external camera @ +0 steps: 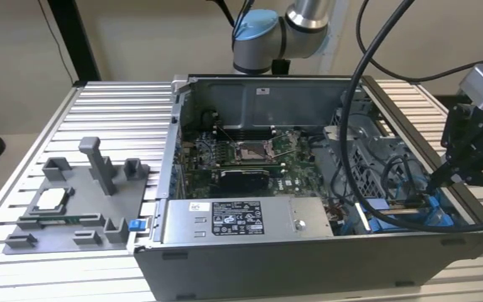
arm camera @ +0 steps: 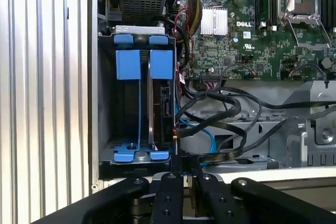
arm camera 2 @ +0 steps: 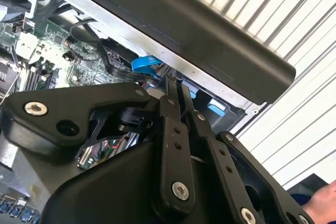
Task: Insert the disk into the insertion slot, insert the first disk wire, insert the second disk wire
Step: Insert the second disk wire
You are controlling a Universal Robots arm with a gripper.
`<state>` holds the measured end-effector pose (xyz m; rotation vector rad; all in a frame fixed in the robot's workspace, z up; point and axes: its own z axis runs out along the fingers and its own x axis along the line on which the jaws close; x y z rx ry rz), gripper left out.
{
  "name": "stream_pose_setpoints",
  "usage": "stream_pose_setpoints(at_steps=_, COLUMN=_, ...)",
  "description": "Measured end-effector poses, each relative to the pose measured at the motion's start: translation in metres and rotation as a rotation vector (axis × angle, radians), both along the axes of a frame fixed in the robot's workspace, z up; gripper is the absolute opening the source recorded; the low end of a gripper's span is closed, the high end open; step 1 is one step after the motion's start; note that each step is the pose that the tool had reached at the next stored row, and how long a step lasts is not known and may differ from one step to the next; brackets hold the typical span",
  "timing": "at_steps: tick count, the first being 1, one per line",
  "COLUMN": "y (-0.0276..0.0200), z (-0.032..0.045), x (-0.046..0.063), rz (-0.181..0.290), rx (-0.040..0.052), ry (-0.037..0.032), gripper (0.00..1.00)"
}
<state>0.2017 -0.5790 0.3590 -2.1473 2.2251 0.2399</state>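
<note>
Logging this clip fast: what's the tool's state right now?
Tool: closed; whether anything is pinched in it cannot be told.

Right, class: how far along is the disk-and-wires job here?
Looks done: the disk sits on edge in the slot, between blue rails. In hand: the gripper hangs at the slot's connector end, beside loose cables. Left: I cannot tell whether either wire is plugged in.
</note>
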Motion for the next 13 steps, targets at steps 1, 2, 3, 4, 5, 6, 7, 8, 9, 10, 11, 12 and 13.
stream_pose_setpoints(at_steps=1, y=0.0000, z=-0.0001, x=0.0000, rz=-0.001, rx=0.0004, ry=0.0000, gripper=0.00)
stream_pose_setpoints(at_steps=2, y=0.0000, z=-0.0001, x=0.0000, rz=-0.001, rx=0.0004, ry=0.0001, gripper=0.00)
stream_pose_setpoints(at_steps=3, y=0.0000, z=0.0000, x=0.0000, rz=-0.002, rx=0.0003, ry=0.0001, gripper=0.00)
stream_pose_setpoints(at_steps=4, y=0.0000, z=-0.0001, x=0.0000, rz=-0.002, rx=0.0004, ry=0.0001, gripper=0.00)
stream_pose_setpoints(at_steps=5, y=0.0000, z=-0.0001, x=0.0000, rz=-0.002, rx=0.0004, ry=0.0001, gripper=0.00)
stream_pose_setpoints(at_steps=6, y=0.0000, z=-0.0001, x=0.0000, rz=-0.003, rx=0.0004, ry=0.0001, gripper=1.00)
stream_pose_setpoints(at_steps=7, y=0.0000, z=-0.0001, x=0.0000, rz=-0.003, rx=0.0004, ry=0.0001, gripper=1.00)
stream_pose_setpoints(at_steps=8, y=0.0000, z=-0.0002, x=0.0000, rz=-0.004, rx=0.0009, ry=0.0001, gripper=1.00)
stream_pose_setpoints(at_steps=9, y=-0.0001, z=-0.0002, x=0.0000, rz=-0.006, rx=0.0022, ry=0.0001, gripper=1.00)
stream_pose_setpoints(at_steps=10, y=-0.0001, z=-0.0003, x=0.0000, rz=-0.009, rx=0.0039, ry=0.0001, gripper=1.00)
stream_pose_setpoints(at_steps=11, y=0.0000, z=-0.0006, x=0.0000, rz=-0.012, rx=0.0064, ry=0.0001, gripper=1.00)
stream_pose_setpoints(at_steps=12, y=0.0000, z=-0.0007, x=0.0000, rz=-0.017, rx=0.0095, ry=0.0001, gripper=1.00)
stream_pose_setpoints(at_steps=13, y=0.0000, z=-0.0007, x=0.0000, rz=-0.024, rx=0.0141, ry=0.0001, gripper=1.00)
